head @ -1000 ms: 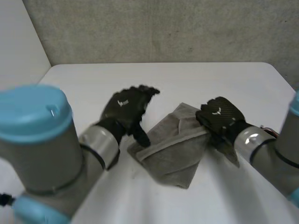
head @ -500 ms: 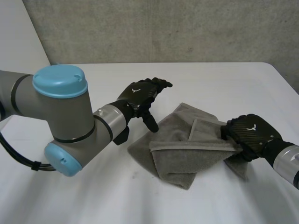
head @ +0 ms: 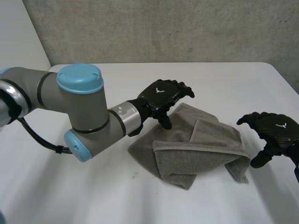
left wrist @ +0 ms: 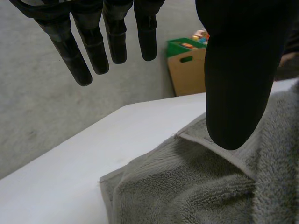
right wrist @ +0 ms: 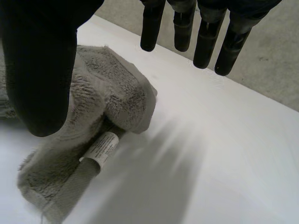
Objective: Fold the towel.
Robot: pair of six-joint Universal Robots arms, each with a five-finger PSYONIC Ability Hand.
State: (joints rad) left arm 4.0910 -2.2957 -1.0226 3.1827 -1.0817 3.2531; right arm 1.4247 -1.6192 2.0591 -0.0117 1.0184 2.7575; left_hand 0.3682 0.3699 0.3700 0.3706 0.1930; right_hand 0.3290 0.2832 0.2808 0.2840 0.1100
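1 towel [head: 196, 156] on 1 table [head: 233, 88] | left hand [head: 163, 95] spread, empty | right hand [head: 273, 130] spread, empty

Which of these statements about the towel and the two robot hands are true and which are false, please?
1. The right robot hand grips the towel. False: it is open beside the towel and holds nothing.
2. The left robot hand is open over the towel. True.
3. The towel lies spread flat in one layer. False: it is partly folded over and rumpled.
4. A white label shows on the towel. True.
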